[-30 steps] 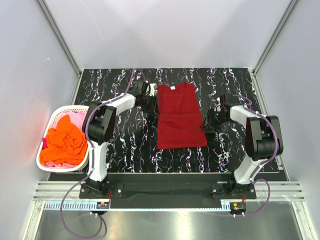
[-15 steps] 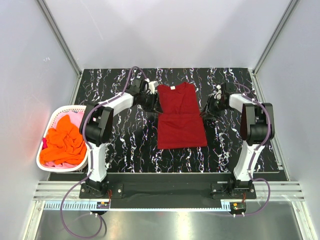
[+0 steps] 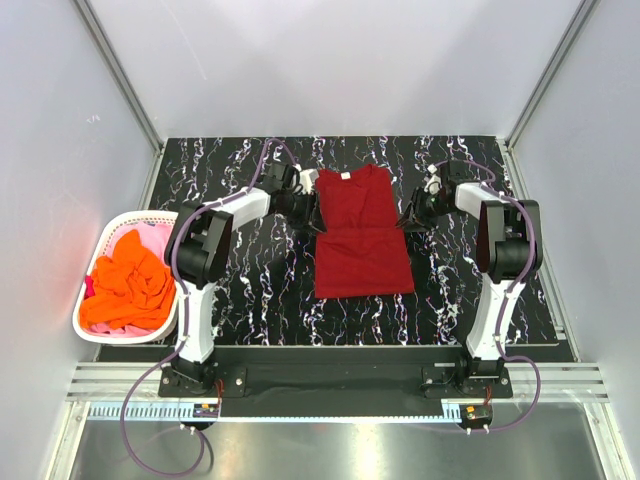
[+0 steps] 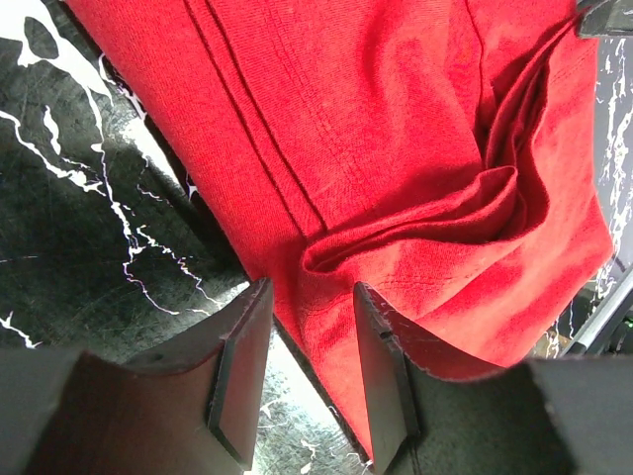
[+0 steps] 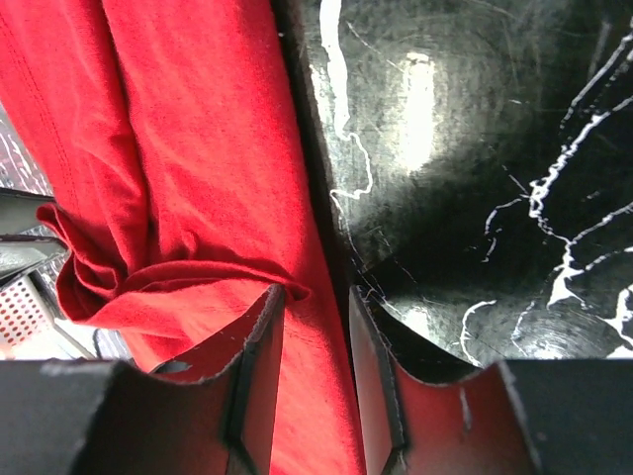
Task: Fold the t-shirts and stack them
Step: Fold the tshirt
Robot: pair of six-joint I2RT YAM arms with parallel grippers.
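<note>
Your left gripper (image 4: 310, 294) has its jaws moderately parted and is holding nothing. The hem edge of the dark red t-shirt (image 4: 396, 148) runs straight through the gap between them, with bare bench (image 4: 89, 228) on the outer side. Just ahead of the fingers the cloth is bunched into a small ridge, and beyond that it lies flat and smooth.

Your right gripper (image 5: 315, 297) has a narrower gap and straddles the shirt's opposite edge. Red cloth shows between its jaws and bench lies to its outer side, but you cannot tell from here whether the jaws are pinching the cloth or only standing over it.

The shirt lies spread on the bench between the two grippers as a long strip, neck at the far end, with the folded-up hem across it about level with both grippers. They probably sit opposite each other like this so that each can take one side edge and carry the cloth over evenly. I'd judge the first cross fold as already done.

Well off to the outer side of your left gripper, nearer its base, the white basket (image 3: 108, 232) sits at the bench's edge. It holds a crumpled orange t-shirt (image 3: 130, 285) heaped on top, with pink cloth (image 3: 155, 236) showing behind it, both waiting to be folded
</note>
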